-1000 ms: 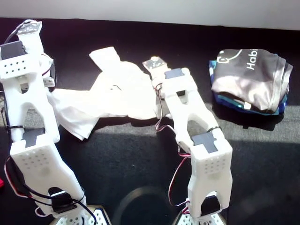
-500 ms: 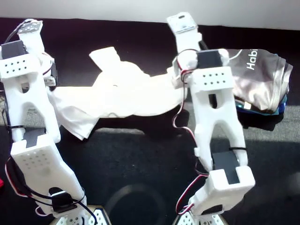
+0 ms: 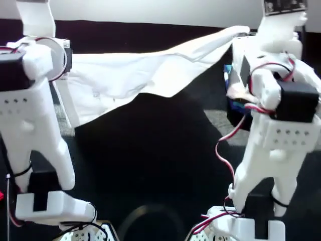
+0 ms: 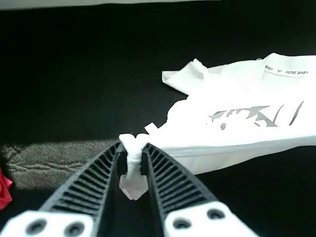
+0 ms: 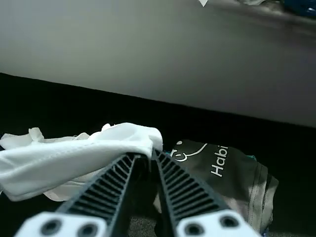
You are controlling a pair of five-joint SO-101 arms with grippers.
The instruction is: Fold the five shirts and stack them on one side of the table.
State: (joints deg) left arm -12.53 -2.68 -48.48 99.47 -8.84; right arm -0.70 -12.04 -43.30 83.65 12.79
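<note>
While left gripper (image 4: 132, 150) and right gripper (image 5: 146, 156) pinch its ends, the white fabric shirt (image 3: 135, 75) hangs limp, seemingly light; hold corners

One white shirt (image 3: 140, 75), one pile (image 5: 222, 177) of at least two folded shirts, two grippers (left gripper (image 4: 133, 148), right gripper (image 5: 146, 155)) and one red scrap (image 4: 4, 190).

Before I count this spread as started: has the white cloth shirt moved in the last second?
Yes. The white cloth shirt has lifted off the black table and stretched rightward, toward the folded dark shirt stack.
</note>
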